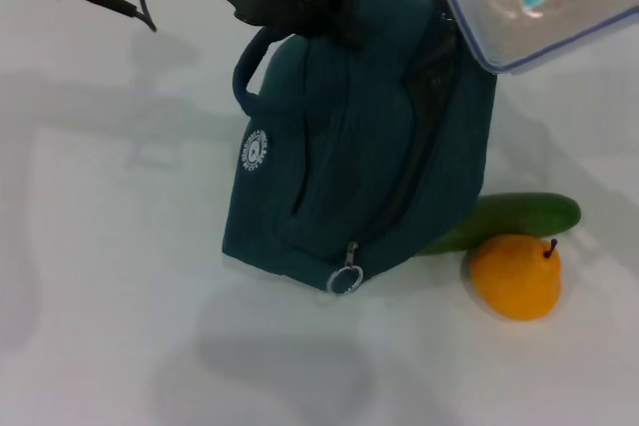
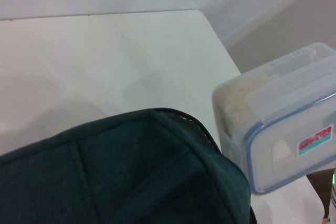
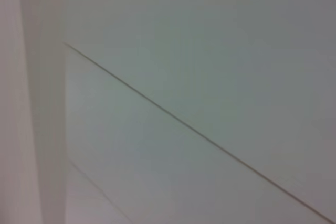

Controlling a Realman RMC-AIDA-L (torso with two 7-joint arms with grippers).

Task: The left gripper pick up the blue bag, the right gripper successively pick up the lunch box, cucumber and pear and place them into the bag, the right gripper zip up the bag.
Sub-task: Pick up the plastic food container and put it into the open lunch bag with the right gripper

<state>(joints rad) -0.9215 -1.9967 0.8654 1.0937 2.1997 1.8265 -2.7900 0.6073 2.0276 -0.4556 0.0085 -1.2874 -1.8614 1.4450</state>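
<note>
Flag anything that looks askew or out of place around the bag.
The blue bag stands tilted, held at its top by the left tool, its lower edge lying over the cucumber. The lunch box hangs aslant in the air by the bag's top. The pear sits undisturbed.

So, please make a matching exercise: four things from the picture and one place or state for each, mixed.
Things:
1. bag
2. lunch box
3. cucumber
4. pear

Places or states:
a. lies on the table, partly behind the bag
b. stands on the table with stem up
c. held at the top by the left gripper
d. in the air beside the bag's top

Pairs: 1-c, 2-d, 3-a, 4-b
</note>
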